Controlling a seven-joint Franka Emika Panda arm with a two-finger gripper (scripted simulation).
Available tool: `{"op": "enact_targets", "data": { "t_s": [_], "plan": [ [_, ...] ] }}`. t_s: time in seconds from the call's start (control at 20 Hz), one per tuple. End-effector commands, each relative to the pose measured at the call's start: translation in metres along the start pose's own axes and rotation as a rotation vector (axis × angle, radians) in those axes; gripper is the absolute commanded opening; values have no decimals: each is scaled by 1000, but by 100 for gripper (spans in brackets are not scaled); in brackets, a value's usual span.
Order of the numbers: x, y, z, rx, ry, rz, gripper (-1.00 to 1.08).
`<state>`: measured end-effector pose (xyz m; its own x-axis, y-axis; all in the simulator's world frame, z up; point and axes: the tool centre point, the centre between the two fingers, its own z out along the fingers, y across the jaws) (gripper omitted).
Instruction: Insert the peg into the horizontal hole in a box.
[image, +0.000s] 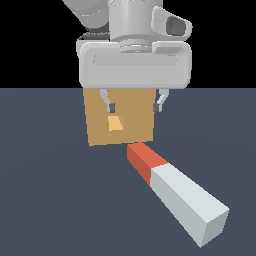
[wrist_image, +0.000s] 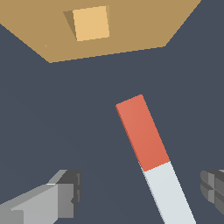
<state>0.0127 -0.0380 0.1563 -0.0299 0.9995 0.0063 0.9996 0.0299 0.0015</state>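
The peg (image: 175, 190) lies flat on the dark floor, its red-orange end toward the box and its white end toward the camera; the wrist view shows the peg (wrist_image: 151, 148) too. The tan box (image: 119, 120) stands behind it, with the lighter orange hole (image: 116, 123) below and a little left of the centre of its face. In the wrist view the box (wrist_image: 131, 30) and hole (wrist_image: 90, 23) sit beyond the peg's red end. My gripper (image: 134, 107) hangs open above the floor in front of the box, holding nothing. Its fingers (wrist_image: 57, 197) are not yet over the peg's white part.
A dark grey-blue floor (image: 50, 200) spreads all around the box and peg. Nothing else stands on it.
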Motion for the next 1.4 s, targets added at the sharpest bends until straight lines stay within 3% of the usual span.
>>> {"op": "enact_targets", "data": {
  "t_s": [0.0, 0.7, 1.35],
  "plan": [
    [-9, 4, 8, 1, 0, -35, 100],
    [-68, 48, 63, 2, -4, -292, 100],
    [-88, 72, 84, 3, -6, -399, 100]
  ]
}}
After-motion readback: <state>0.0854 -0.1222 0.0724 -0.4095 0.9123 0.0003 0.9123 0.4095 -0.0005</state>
